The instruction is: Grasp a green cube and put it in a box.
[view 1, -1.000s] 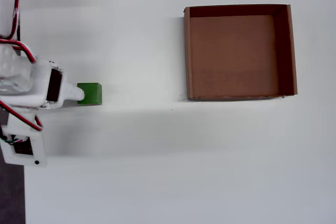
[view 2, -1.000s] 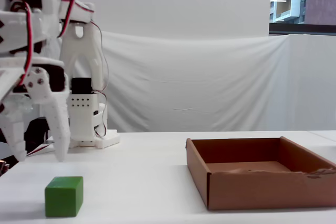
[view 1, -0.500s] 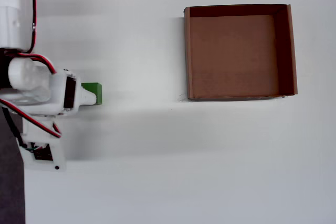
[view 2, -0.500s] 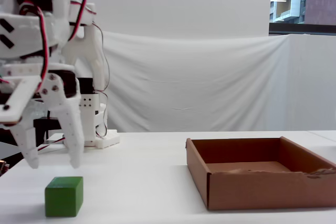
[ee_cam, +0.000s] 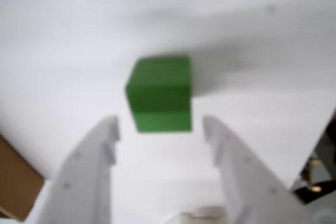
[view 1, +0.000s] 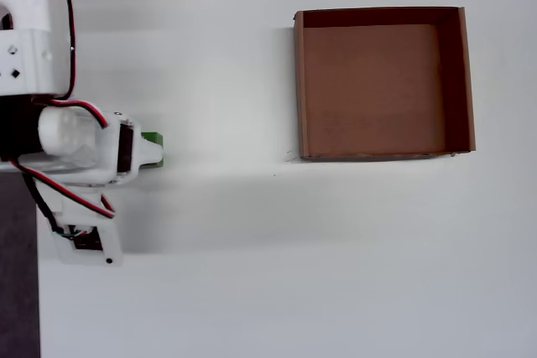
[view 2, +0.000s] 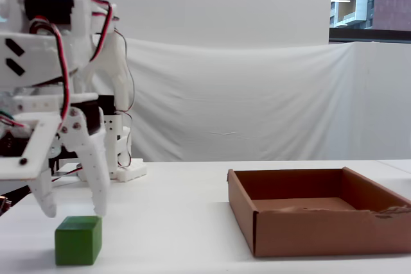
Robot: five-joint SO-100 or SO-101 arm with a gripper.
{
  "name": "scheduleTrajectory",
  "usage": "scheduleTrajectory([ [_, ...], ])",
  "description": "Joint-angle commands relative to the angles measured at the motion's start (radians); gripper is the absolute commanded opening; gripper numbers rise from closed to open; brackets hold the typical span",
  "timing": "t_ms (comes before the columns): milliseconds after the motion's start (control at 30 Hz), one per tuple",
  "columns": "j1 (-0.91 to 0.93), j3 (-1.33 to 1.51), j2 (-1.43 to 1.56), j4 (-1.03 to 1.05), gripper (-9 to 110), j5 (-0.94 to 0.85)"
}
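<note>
Lowered since half a second ago, gripper (view 2: 74, 212) now with fingertips just above the green cube (view 2: 78, 240) in the fixed view, covering more of it from overhead. Small, matte, plain-faced green block, blurred in the wrist view (ee_cam: 159, 94), resting on the white table (view 1: 277, 249). Jaws partly open, empty, tips just short of the cube's near face, not touching. Well apart from the brown cardboard box (view 1: 453, 81), which sits to the right.
</note>
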Motion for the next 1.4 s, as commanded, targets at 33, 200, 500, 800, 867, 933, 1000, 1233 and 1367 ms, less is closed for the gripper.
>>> scheduleTrajectory([
  [33, -0.006, -0.054, 0.0, 0.002, 22, 0.0],
  [200, 0.003, -0.06, -0.021, -0.002, 22, -0.002],
  [500, 0.018, -0.115, -0.092, -0.008, 22, -0.003],
  [800, 0.012, -0.12, -0.118, -0.011, 22, -0.002],
  [867, 0.008, -0.12, -0.12, -0.011, 22, -0.002],
  [933, 0.003, -0.117, -0.12, -0.011, 22, -0.002],
  [1000, 0.0, -0.115, -0.12, -0.011, 22, -0.002],
  [1233, -0.009, -0.106, -0.118, -0.008, 19, 0.0],
  [1367, -0.014, -0.095, -0.115, -0.006, 17, 0.0],
])
